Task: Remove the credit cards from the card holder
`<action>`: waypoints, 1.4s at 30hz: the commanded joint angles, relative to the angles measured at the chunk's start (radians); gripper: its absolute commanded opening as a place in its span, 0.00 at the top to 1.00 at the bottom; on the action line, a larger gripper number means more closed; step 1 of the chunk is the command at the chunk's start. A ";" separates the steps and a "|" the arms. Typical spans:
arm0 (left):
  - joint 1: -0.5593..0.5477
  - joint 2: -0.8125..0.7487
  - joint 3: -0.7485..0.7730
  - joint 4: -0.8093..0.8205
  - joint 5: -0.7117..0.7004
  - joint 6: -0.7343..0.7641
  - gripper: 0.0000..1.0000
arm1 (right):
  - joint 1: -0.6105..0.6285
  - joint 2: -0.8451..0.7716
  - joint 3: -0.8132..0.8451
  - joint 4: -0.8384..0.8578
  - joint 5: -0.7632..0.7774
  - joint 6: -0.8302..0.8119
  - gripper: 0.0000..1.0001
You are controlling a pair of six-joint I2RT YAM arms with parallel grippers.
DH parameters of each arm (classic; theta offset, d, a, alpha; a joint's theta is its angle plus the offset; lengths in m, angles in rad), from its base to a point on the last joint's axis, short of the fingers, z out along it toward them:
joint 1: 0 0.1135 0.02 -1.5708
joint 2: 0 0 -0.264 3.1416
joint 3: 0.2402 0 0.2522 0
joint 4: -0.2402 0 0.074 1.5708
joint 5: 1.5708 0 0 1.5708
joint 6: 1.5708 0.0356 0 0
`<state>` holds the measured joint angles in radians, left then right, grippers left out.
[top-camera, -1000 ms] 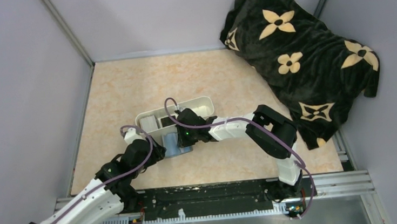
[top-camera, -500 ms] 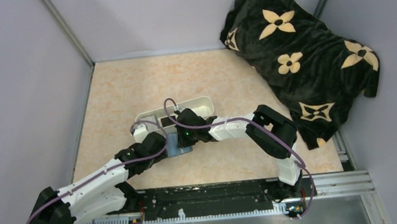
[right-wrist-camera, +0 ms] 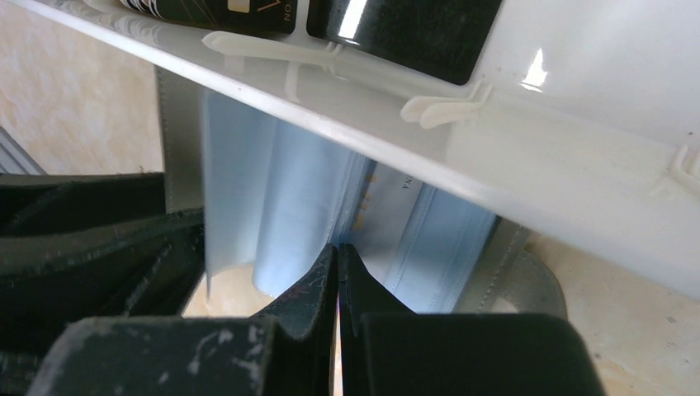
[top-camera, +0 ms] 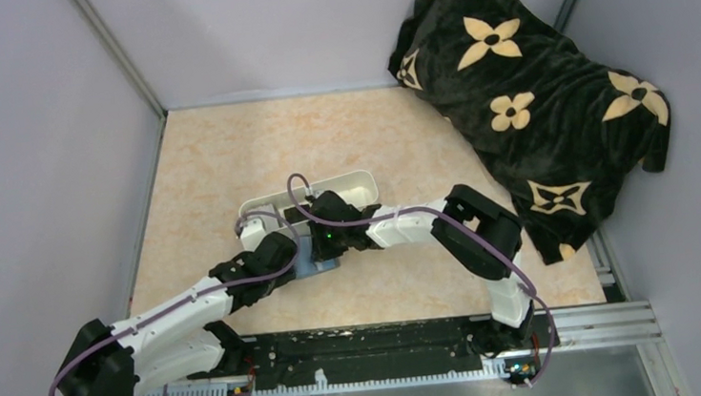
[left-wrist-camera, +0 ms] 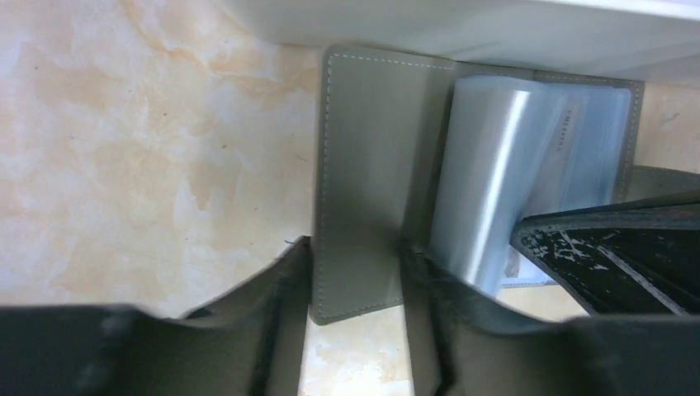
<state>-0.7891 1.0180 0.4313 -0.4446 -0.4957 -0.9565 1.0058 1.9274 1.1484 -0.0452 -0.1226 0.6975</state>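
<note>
Grey card holder (left-wrist-camera: 363,181) lies open on the surface (top-camera: 229,161), hard against the white tray (right-wrist-camera: 528,157). Left gripper (left-wrist-camera: 355,276) has reached in this last second, jaws open but narrowing astride its flap, bracing it, I'd guess. Right gripper (right-wrist-camera: 338,272) stays closed at the pockets. Black credit cards (right-wrist-camera: 396,25) sit in the tray, whose wall crowds the far side; leftward is open.

This is a robot test cell in a lab. A left arm (top-camera: 175,319) and right arm (top-camera: 406,224) are bolted to a metal rail (top-camera: 607,325) at the edge of a marble-patterned table (top-camera: 228,151). Plain lilac-grey walls (top-camera: 35,139) on aluminium posts (top-camera: 121,55) box it in.
</note>
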 commanded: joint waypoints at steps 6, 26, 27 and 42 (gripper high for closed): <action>0.005 -0.070 -0.100 0.031 0.032 -0.021 1.00 | 0.009 0.054 0.060 0.003 -0.030 -0.018 1.00; 0.005 -0.090 -0.147 0.076 0.084 0.008 1.00 | 0.047 0.103 0.163 -0.018 -0.060 -0.025 1.00; 0.005 -0.091 -0.149 0.076 0.085 0.009 1.00 | 0.050 0.103 0.168 -0.020 -0.059 -0.027 1.00; 0.005 -0.156 -0.126 0.026 0.121 0.009 1.00 | 0.065 0.100 0.223 -0.041 -0.055 -0.040 1.00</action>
<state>-0.7826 0.8883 0.3061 -0.3649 -0.4557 -0.9485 1.0592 2.0296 1.3167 -0.1047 -0.1841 0.6792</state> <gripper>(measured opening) 0.013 0.005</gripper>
